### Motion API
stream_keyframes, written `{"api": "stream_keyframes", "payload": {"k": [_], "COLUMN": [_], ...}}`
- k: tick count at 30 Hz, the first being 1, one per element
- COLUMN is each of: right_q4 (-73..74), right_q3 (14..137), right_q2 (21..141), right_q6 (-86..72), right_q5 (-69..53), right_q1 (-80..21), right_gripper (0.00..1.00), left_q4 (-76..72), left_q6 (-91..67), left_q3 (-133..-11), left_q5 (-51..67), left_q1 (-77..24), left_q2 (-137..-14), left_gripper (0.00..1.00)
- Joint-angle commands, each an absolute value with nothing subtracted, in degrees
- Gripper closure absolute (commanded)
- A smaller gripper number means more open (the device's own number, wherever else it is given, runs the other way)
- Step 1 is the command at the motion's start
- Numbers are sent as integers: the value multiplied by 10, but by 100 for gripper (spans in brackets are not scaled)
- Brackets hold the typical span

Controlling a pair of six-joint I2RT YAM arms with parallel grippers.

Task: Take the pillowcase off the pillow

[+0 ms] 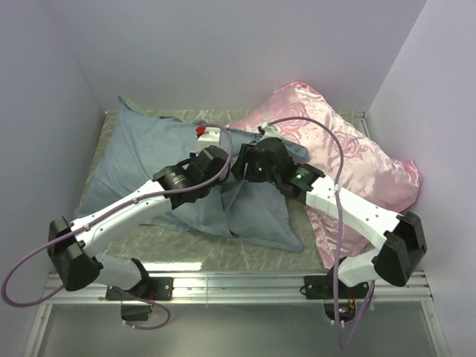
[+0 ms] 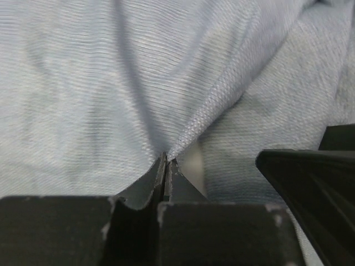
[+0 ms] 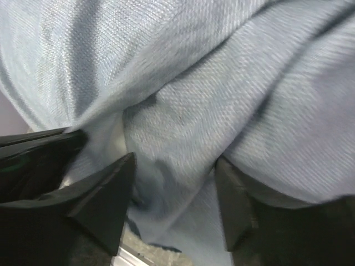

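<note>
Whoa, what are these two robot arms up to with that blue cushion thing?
They are trying to pull a grey-blue pillowcase off the pillow hidden inside it. The left gripper is shut on a small fold of the cloth, pinching it into a ridge. The right gripper is open beside it, cloth bulging between its fingers. The case still looks full. A shiny pink pillow lies to the right.

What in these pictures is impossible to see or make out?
The pillow: wrapped in the pillowcase in every view.
Tips of the left gripper: in the top view, hidden under its own wrist.
The pillowcase's opening: arms cover the middle from above; wrist views too close.
Near part of the pink pillow: under the right arm.
Small white-and-red thing: too small to identify.
</note>
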State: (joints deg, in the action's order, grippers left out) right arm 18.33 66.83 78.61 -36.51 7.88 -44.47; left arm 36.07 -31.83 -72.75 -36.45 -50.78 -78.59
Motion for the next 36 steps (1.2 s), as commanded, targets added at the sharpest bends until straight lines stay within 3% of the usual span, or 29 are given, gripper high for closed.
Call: {"api": "stream_keyframes", "payload": {"k": [1,2,4,5,8,14,21,27,28,32,36], "right_q4": [195,203,209,212,235,301,226,175,171,194,242], "right_q3": [715,718,705,690,669,560,382,344,340,342,369], "right_q2": [818,827,819,803,762,661,597,623,609,540,460], "right_q6": [-365,-366,-370,-372,-372,-389,-417,-414,-412,-411,-419], "right_q5": [102,110,131,139,171,270,155,70,56,46,54], "right_q1": [-453,-453,-452,-451,-443,-368,-156,-162,-165,-181,-213], "right_gripper": [37,50,67,83,100,100,100,99,84,56,42], "left_q4": [365,364,361,354,330,304,279,258,257,272,292], "left_q6": [-340,-341,-342,-342,-344,-348,-356,-354,-354,-350,-351], "left_q3": [-718,-713,-705,-693,-658,-610,-578,-573,-577,-604,-628], "left_q5": [-381,-381,-369,-360,-316,-250,-186,-122,-119,-132,-155], "left_q1": [-493,-488,-481,-467,-428,-361,-309,-312,-315,-349,-380], "left_q2": [-749,-745,-739,-735,-720,-703,-706,-720,-722,-736,-745], "left_gripper": [100,100,99,100,99,100,100,99,100,100,99]}}
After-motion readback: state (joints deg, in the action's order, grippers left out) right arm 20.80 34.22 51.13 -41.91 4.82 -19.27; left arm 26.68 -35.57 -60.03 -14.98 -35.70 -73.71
